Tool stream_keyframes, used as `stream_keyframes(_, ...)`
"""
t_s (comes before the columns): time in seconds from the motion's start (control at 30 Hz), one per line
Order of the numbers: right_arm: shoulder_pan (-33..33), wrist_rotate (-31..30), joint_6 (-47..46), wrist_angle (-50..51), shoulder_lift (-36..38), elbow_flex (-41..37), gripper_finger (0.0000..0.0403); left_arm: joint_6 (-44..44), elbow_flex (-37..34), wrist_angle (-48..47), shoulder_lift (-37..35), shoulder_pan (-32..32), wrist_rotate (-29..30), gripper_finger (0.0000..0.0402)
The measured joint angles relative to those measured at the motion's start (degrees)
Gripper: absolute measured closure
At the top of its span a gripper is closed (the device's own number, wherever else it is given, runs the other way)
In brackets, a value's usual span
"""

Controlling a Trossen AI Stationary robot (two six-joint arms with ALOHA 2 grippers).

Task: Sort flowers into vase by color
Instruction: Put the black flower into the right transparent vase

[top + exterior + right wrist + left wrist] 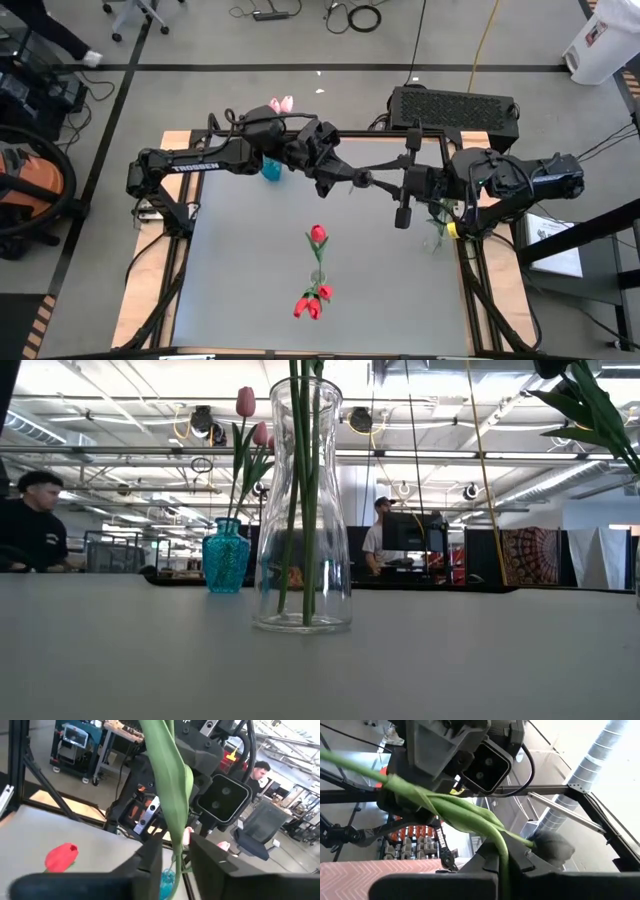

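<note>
A tulip with a dark bud (555, 847) and a long green stem (445, 805) is held in the air between both arms above the table's far middle. My left gripper (352, 180) (503, 867) is shut on the stem close to the bud. My right gripper (388, 183) (176, 860) faces it, opening around the leafy stem (172, 780) farther along. Red tulips (318, 236) stand in a clear glass vase (303, 510). Pink tulips (282, 103) stand in a blue vase (227, 560). My left gripper pinches the thin green stem (503, 851) between its two fingers, just short of the dark bud. The fingers lie across the stem. The flower is lifted clear of the table. My right gripper has the stem and a wrapped leaf (175, 847) between its two fingers, coming level from the table's right. Leaf and stem run up out of the hold, clear of the table.
Another vase with green leaves (437, 222) stands at the table's right edge, near the right arm. A black box (455, 105) sits behind the far edge. Bare grey tabletop (240, 270) lies left of the glass vase. People sit in the room beyond (35, 520).
</note>
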State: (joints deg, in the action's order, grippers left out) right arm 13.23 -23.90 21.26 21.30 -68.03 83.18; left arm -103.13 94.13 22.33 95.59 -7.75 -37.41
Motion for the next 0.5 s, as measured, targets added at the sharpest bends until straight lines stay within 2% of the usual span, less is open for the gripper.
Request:
stream_keyframes(0.23,0.0,0.1,-1.2,-0.8,0.0,0.0,0.0251,0.0,0.0,-0.1,0.0,0.0,0.0,0.0399)
stream_keyframes(0.5,0.0,0.6,-3.1,-4.4,-0.3,0.0,0.0243,0.0,0.0,0.1,0.0,0.0,0.0,0.04)
